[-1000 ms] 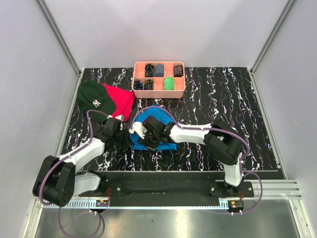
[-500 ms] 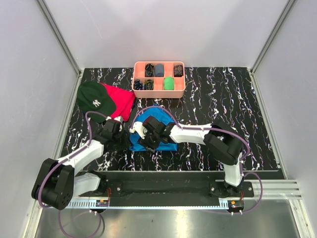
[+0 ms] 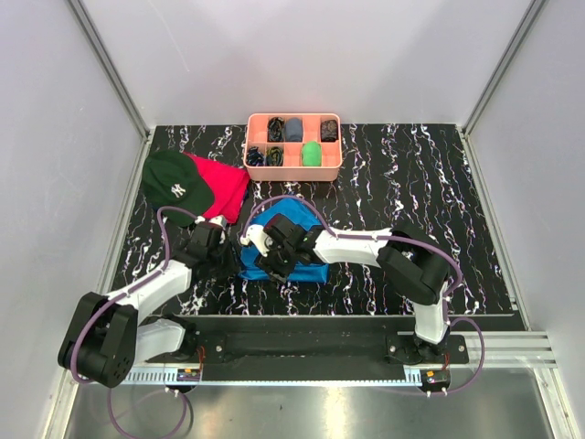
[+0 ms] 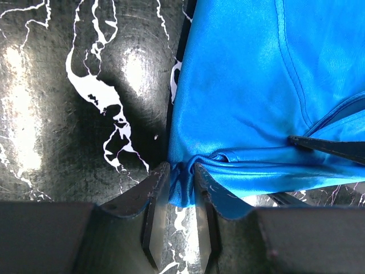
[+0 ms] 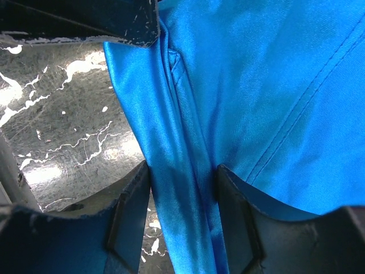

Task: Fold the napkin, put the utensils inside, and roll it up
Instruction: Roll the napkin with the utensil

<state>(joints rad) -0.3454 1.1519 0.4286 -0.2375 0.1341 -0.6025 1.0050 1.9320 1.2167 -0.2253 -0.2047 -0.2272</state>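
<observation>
The napkin [image 4: 239, 85] lies pinched in the left pincer [image 4: 181, 174] and right pincer [image 5: 183, 177], jaws narrow.

Black marble-patterned table [image 3: 411, 183] with white veins, pink compartment tray [image 3: 292, 174] at upper centre holding small dark rolled items and one green piece [image 3: 312, 154], dark green cap [image 3: 175, 186] with white logo at left, overlapping a red cloth [image 3: 227, 183] beside it.

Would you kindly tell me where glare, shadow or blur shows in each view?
Left wrist view: white glare blotches on the glossy table, napkin sharp, left claw dark and soft. Right wrist view: similar table glare, satin sheen on the napkin, right claw shadowed. Top external view: even light, no blur.
</observation>
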